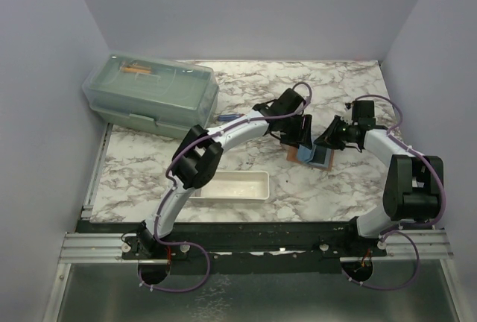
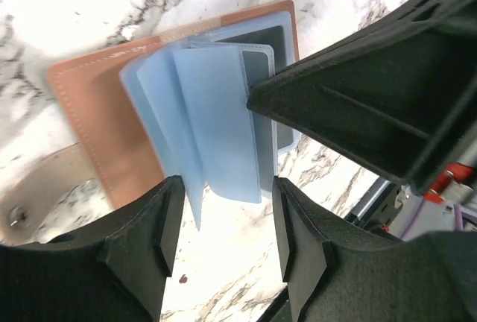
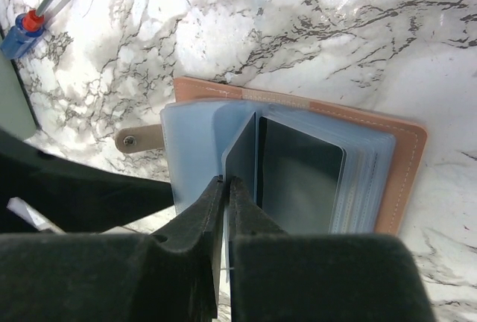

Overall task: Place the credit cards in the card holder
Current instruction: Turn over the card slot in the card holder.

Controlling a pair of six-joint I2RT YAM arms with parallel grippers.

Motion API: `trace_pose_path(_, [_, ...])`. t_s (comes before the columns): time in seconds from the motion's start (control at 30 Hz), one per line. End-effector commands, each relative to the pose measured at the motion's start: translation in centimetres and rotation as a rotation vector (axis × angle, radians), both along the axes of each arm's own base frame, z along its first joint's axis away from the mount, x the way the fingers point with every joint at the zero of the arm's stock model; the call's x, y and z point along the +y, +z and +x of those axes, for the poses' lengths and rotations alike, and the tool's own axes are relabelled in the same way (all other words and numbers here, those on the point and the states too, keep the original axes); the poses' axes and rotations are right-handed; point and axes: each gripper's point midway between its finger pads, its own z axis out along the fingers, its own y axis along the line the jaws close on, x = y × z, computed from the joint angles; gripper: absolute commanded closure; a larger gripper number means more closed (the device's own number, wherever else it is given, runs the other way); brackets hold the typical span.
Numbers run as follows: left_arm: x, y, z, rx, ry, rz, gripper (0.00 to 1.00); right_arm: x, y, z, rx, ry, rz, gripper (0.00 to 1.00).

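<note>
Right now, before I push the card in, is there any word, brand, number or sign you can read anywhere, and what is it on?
Nothing can be read in any view.
card holder: a faint stamped mark near the top edge of its tan cover, too blurred to read.
credit card: dark face, no print visible.
lidded box: no legible label.

A white tray (image 1: 231, 185) lies on the marble table (image 1: 246, 83), nearer than the fingers (image 1: 304, 134) and to their left. A lidded green box (image 1: 153, 95) stands well left of them
</note>
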Motion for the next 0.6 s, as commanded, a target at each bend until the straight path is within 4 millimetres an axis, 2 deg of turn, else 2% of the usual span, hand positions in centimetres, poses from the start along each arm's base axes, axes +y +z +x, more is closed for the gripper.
trace_pose_path(0.0, [1.8, 3.6, 1.4, -0.165, 0.029, 0.049, 0.43, 0.1, -0.5, -0.5, 0.008, 0.024, -0.004, 0.92])
trace_pose_path(0.2, [1.6, 3.6, 1.5, -0.171, 0.012, 0.051, 0.37, 0.1, -0.6, -0.6, 0.012, 0.029, -0.007, 0.93])
trace_pose_path(0.57, [-0.9, 1.2, -0.1, -0.129, -0.037, 0.057, 0.29, 0.2, -0.7, -0.7, 0.016, 0.033, -0.001, 0.93])
